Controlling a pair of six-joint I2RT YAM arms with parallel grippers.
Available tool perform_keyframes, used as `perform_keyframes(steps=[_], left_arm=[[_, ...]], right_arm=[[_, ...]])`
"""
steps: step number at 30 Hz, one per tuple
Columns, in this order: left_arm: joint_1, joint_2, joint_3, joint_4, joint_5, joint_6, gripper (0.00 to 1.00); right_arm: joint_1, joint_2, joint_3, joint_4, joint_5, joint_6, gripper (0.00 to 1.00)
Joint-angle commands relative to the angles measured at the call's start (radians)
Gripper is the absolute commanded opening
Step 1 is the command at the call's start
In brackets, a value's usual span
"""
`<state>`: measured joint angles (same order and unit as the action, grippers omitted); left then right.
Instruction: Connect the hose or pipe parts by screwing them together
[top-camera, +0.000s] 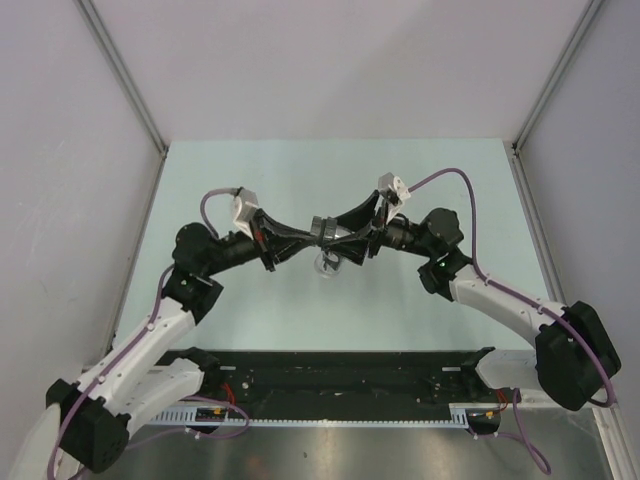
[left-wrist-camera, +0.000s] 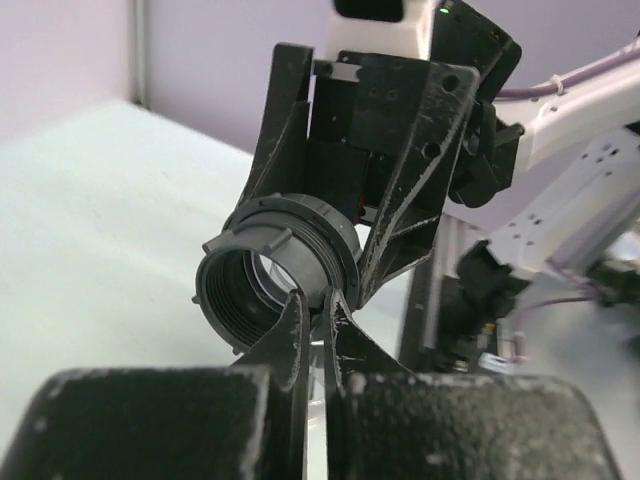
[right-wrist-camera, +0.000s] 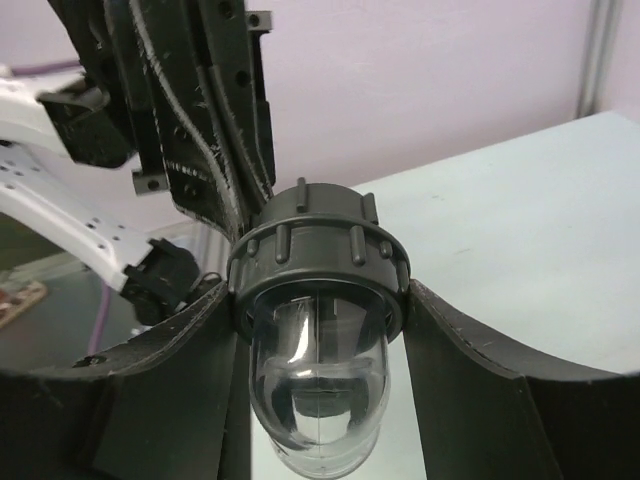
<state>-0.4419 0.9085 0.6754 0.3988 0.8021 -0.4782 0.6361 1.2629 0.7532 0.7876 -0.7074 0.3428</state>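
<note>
Two grippers meet in the air above the middle of the pale green table (top-camera: 250, 170). In the overhead view the left arm (top-camera: 150, 335) reaches in from 8 o'clock and the right arm (top-camera: 500, 300) from 4 o'clock.

Between them sits the fitting, clear of the table. It is a dark grey ribbed plastic collar (right-wrist-camera: 320, 250) with a thread cut inside it, and a clear dome-shaped plastic cap (right-wrist-camera: 318, 390) seated in that collar.

The right gripper (right-wrist-camera: 320, 300) has the fitting clamped. Its two black fingers (right-wrist-camera: 450, 340) flank the piece at 3 and 9 o'clock, closed in against the collar's lower flange where the cap begins. In the right wrist view the collar is at the 12 o'clock end and the cap's rounded tip points to 6 o'clock.

The left gripper (left-wrist-camera: 318, 300) comes at the collar from 11 o'clock in that same view. Its fingers (left-wrist-camera: 295, 330) are pressed together with only a thin slit between them, and their tips lie against the collar's outer rim. I cannot tell whether any of the rim is caught in that slit.

In the left wrist view the collar's open threaded mouth faces 8 o'clock. The right gripper's frame rises behind it toward 1 o'clock.
</note>
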Motion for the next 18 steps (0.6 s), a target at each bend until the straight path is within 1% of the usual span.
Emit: perform_keyframes(steps=[1,2,6,7,11,12,14,18], left_arm=[[-0.144,-0.065,-0.056,-0.025,-0.064,0.395,0.00],[-0.165,-0.063,-0.056,-0.023,-0.067,0.421,0.00],[-0.184,-0.043,-0.057,-0.023,-0.021,0.550,0.00],[-0.187,-0.040,-0.063,-0.023,-0.023,0.608,0.00],[-0.199,-0.023,-0.071,-0.023,-0.031,0.708,0.00],[-0.202,-0.013,-0.071,-0.023,-0.026,0.730,0.00],[-0.222,-0.002,-0.073,-0.023,-0.037,0.825,0.00],[-0.245,0.044,-0.053,-0.023,-0.092,0.930,0.00]], right_arm=[[-0.019,-0.017,0.040,0.208,-0.016,0.208,0.00],[-0.030,-0.008,0.040,0.231,-0.029,0.237,0.00],[-0.073,0.018,0.041,0.306,-0.075,0.395,0.00],[-0.081,0.023,0.041,0.326,-0.082,0.471,0.00],[-0.115,0.046,0.043,0.436,-0.132,0.616,0.00],[-0.121,0.056,0.043,0.450,-0.138,0.637,0.00],[-0.124,0.066,0.043,0.492,-0.155,0.695,0.00],[-0.115,0.101,0.041,0.512,-0.176,0.733,0.00]])
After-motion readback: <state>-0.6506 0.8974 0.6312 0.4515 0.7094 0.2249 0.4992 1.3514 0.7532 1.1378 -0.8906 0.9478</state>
